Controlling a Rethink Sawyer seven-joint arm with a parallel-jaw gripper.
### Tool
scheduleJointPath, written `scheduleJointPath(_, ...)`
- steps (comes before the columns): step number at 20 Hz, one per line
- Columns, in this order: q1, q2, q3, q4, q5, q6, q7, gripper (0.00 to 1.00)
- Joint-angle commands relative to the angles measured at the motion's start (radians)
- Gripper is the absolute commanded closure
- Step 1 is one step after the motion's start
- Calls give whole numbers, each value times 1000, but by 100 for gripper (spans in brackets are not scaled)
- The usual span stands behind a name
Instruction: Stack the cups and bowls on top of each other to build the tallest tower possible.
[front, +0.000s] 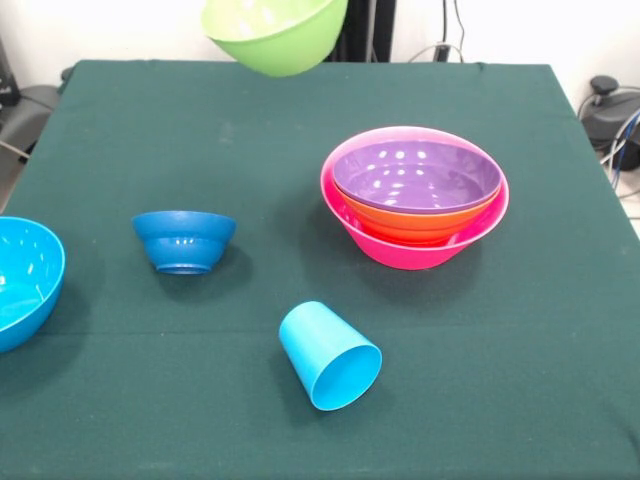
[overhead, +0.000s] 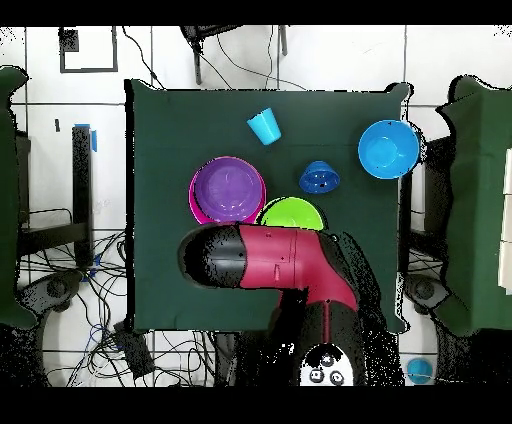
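front view: a lime bowl (front: 276, 35) hangs in the air above the far edge of the green table (front: 520, 340), its top cut off by the picture's edge. my gripper does not show here, so i cannot tell whether it is open or closed, or how it holds the bowl. to the right of centre sits the tower (front: 414, 195): a pink bowl (front: 420, 250) at the base, an orange bowl (front: 410, 223) nested in it, a purple bowl (front: 416, 175) on top. a small dark blue bowl (front: 184, 240) lies on its side left of centre. a sky blue cup (front: 329, 355) lies on its side near the front, mouth toward the camera. a sky blue bowl (front: 25, 280) sits at the left edge, partly cut off.

overhead view: my red and black arm (overhead: 275, 258) reaches over the table and partly covers the lime bowl (overhead: 291, 213), which is just beside the tower (overhead: 227, 189). the gripper itself is hidden under the arm. the dark blue bowl (overhead: 319, 178), cup (overhead: 264, 127) and sky blue bowl (overhead: 388, 149) lie apart from it.
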Motion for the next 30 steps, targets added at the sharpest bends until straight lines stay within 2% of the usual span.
scheduleJointPath(1,19,83,16,-44,17,86,177,100)
scheduleJointPath(8,-1,109,29,-57,16,53,173,100)
scheduleJointPath(15,23,156,33,-77,25,15,214,100)
scheduleJointPath(20,56,165,29,-85,46,30,252,100)
scheduleJointPath(30,77,191,38,-91,85,3,284,100)
